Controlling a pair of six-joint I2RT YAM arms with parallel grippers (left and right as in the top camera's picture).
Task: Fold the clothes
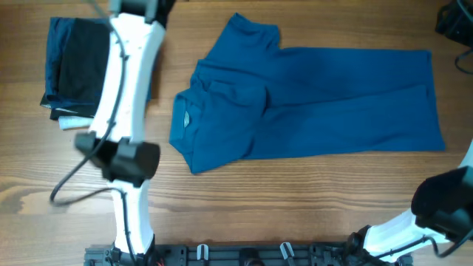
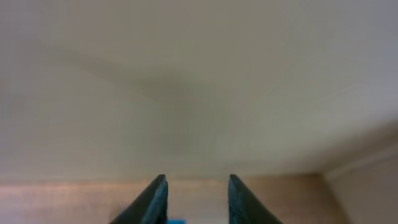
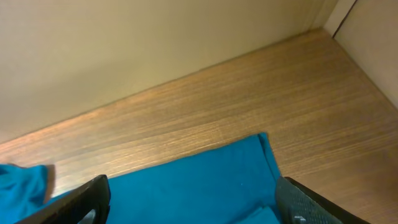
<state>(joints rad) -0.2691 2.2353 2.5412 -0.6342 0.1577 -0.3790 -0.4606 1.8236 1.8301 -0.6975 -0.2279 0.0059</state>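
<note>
Polo shirt point(image 1: 332, 96), mid-blue, lies flat centre-right on the table point(image 1: 295, 210), with the collar end folded over at left and a straight hem edge at right. Bare wood runs along its near edge. Dark garments point(image 1: 74, 66) sit well apart, far left. Left gripper point(image 2: 198, 208): fingers parted, nothing between. Right gripper point(image 3: 196, 205): fingers spread wide over a shirt corner, holding nothing.

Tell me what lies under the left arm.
A folded pile of dark navy and black garments, with a white edge, lies on the wooden table beneath the left arm. The arm hides a strip of the pile, so what is there cannot be seen.
</note>
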